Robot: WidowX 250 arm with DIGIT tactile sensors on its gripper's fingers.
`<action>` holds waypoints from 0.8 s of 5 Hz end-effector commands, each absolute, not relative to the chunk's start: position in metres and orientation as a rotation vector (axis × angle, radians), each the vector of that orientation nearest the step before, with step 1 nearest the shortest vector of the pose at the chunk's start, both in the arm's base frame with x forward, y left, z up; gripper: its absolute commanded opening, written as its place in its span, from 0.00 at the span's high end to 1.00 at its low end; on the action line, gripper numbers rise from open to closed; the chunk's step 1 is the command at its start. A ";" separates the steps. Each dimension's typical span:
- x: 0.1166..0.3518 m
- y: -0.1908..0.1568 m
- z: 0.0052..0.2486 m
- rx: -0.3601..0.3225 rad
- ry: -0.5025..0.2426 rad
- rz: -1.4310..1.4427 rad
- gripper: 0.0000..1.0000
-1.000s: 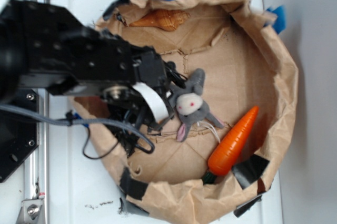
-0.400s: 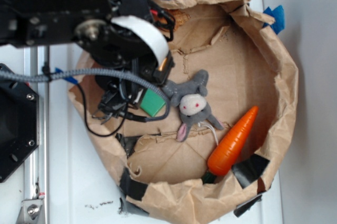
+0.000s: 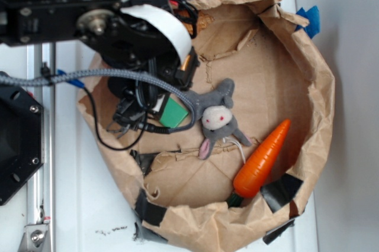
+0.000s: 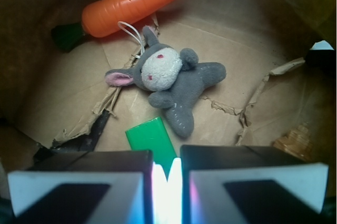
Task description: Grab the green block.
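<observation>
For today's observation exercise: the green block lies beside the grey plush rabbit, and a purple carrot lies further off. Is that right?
Not quite. The carrot is orange, as the wrist view shows. The green block does lie beside the grey plush rabbit.

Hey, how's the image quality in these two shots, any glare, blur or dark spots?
Wrist view: a blown-out white glare sits between the gripper fingers, the bag's corners fall into shadow, and the green block and plush bunny look sharp. Exterior view: even bright light, slightly soft, with the arm's black body hiding part of the paper bag.
</observation>
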State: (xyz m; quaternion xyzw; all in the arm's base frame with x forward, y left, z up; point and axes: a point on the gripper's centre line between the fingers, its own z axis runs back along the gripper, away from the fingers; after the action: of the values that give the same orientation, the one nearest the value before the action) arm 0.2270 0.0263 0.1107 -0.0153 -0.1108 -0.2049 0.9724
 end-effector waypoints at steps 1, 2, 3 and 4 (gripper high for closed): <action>0.223 0.028 0.120 -0.009 -0.252 -0.409 0.00; 0.224 0.028 0.120 -0.011 -0.253 -0.420 0.00; 0.223 0.027 0.119 -0.006 -0.254 -0.414 0.00; 0.223 0.027 0.118 -0.006 -0.251 -0.416 0.00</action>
State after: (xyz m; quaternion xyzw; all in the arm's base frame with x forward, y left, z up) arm 0.2256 0.0272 0.1101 -0.0125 -0.1064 -0.2110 0.9716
